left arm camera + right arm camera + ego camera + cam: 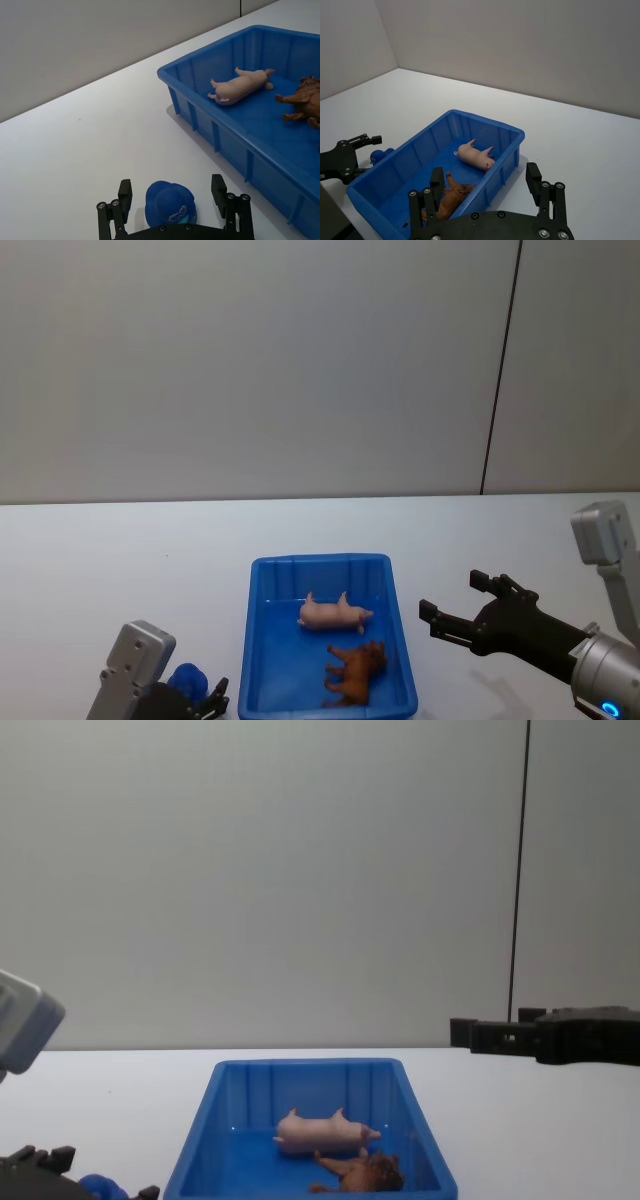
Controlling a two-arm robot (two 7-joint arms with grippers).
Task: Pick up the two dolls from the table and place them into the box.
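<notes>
Pink pig (335, 614) and brown lion (356, 670) both lie on their sides inside the blue box (262, 640), task not done yet. Right gripper (458, 604) hovers right of box, fingers spread, empty. Left gripper (173, 200) wide open around small blue round object (170, 203) left of box, not gripping. Risk: a swing bumps the box
</notes>
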